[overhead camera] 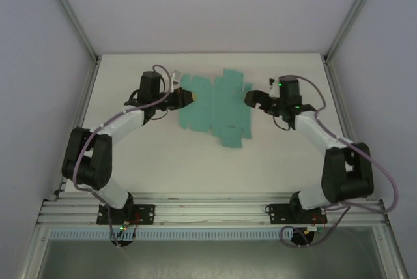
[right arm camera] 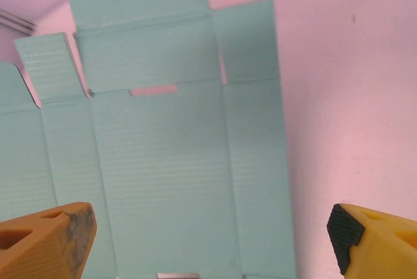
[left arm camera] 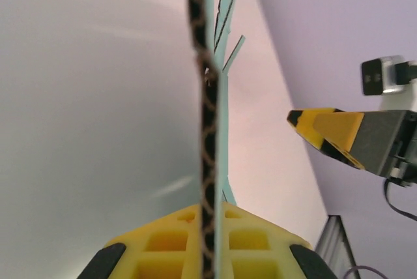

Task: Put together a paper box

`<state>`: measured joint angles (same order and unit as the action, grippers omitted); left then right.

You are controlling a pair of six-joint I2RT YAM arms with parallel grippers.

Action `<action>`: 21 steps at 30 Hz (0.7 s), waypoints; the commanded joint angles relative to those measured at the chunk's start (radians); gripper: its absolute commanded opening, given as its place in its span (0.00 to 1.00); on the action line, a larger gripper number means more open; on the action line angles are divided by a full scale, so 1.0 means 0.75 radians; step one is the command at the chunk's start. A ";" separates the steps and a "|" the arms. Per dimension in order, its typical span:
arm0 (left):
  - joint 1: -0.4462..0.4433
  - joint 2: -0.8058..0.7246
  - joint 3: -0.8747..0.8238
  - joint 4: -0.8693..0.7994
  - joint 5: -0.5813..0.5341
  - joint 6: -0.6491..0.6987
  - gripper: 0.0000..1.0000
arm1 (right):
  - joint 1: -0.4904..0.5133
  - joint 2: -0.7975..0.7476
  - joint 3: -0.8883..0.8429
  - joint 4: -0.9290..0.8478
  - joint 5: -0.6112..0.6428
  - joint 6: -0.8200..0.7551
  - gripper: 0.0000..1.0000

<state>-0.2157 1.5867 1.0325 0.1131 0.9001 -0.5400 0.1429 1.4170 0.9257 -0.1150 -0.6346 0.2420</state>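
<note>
Teal-green paper box (overhead camera: 215, 109): one, a flat die-cut sheet, unfolded, held up off the white counter (overhead camera: 163, 161) between the two claws.

Two claws, two arms (overhead camera: 98, 155). At the sheet's left edge, the left claw (overhead camera: 189, 97) is clamped tight on that edge. In the left wrist view the card is pinched edge-on between the yellow fingers (left arm camera: 163, 243), its cut edge black and patterned.

Just beside the sheet's right edge, the right claw (overhead camera: 250, 98) is spread wide with nothing in it. Whether it touches the card cannot be told from above. In the right wrist view its two yellow fingertips (right arm camera: 45, 240) sit at the lower corners, one over the card and the other over bare counter. The sheet spreads out ahead of the claw.

One narrow slot (right arm camera: 153, 90) is cut through the card ahead of the right claw, and fold lines mark the panels.

Hard to make out:
- The sheet runs off the left and bottom edges of the right wrist view, so no full flap count.
- In the left wrist view the sheet is edge-on, so its face is unreadable.
- The right claw shows beyond the card in that view, cut off at the frame edge.
</note>
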 commanded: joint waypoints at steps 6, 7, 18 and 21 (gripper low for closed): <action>0.045 -0.189 0.036 0.237 0.233 -0.219 0.00 | -0.198 -0.098 -0.079 -0.036 -0.601 -0.183 0.84; 0.049 -0.200 0.036 0.238 0.242 -0.227 0.00 | -0.199 -0.089 -0.076 -0.026 -0.651 -0.182 0.81; 0.053 -0.402 -0.143 0.195 0.242 -0.187 0.00 | -0.207 -0.100 -0.051 -0.069 -0.852 -0.289 0.00; 0.054 -0.489 -0.238 0.238 0.198 -0.210 0.00 | -0.207 -0.152 -0.126 0.168 -0.905 -0.111 0.00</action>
<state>-0.1753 1.2846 0.9009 0.2607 1.0267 -0.6952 -0.0048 1.3537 0.8585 -0.1268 -1.2613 0.0845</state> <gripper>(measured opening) 0.079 0.055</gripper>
